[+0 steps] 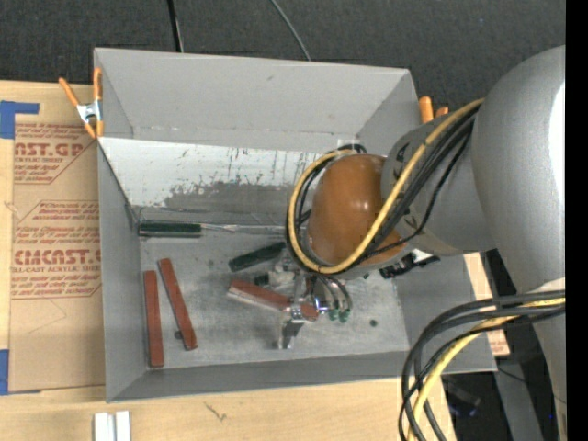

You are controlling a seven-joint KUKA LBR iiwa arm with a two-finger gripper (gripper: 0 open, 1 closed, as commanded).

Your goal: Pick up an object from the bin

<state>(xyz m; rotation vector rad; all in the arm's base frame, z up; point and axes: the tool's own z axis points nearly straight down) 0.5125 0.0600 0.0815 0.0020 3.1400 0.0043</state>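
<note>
Gripper (296,320) low near the front wall of the grey bin (230,90), right of centre, at the end of a flat reddish-brown strip (257,294); whether it is spread or pinching cannot be told. Bare floor lies leftward, up to two red-brown sticks (176,303).
</note>
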